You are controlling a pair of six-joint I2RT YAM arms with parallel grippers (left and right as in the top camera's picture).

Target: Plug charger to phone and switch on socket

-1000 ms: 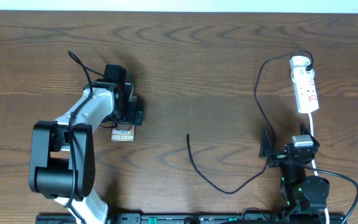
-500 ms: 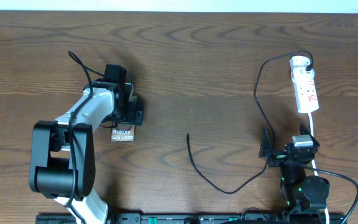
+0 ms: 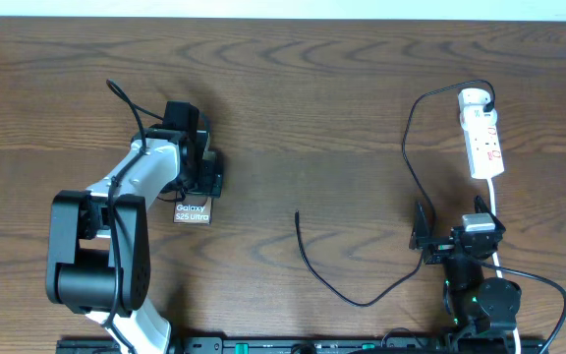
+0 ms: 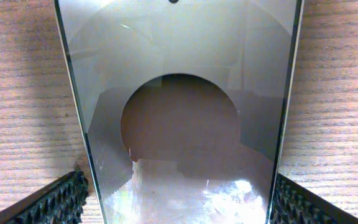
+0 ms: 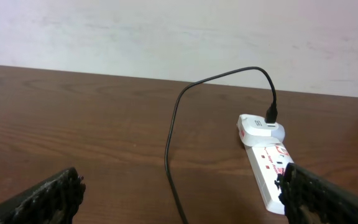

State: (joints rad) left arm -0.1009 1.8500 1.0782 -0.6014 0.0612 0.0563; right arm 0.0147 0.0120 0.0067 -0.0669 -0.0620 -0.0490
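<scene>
The phone (image 3: pixel 193 212) lies flat on the table at the left, its white lettering showing. My left gripper (image 3: pixel 207 179) sits at its far end. In the left wrist view the phone's glossy face (image 4: pixel 179 93) fills the frame, and my left gripper (image 4: pixel 176 186) is closing, its fingers just outside the side edges. The black charger cable (image 3: pixel 405 147) runs from a plug in the white socket strip (image 3: pixel 481 133) down to a loose tip (image 3: pixel 297 213) at mid-table. My right gripper (image 3: pixel 450 241) is open and empty, near the cable's curve. The right wrist view shows my right gripper (image 5: pixel 180 177), the cable (image 5: pixel 168 149) and the socket (image 5: pixel 266 168).
The socket's thick white cord (image 3: pixel 496 211) runs down past my right arm toward the front edge. A thin black wire (image 3: pixel 126 103) loops off my left arm. A pale wall (image 5: pixel 166 31) stands behind the table.
</scene>
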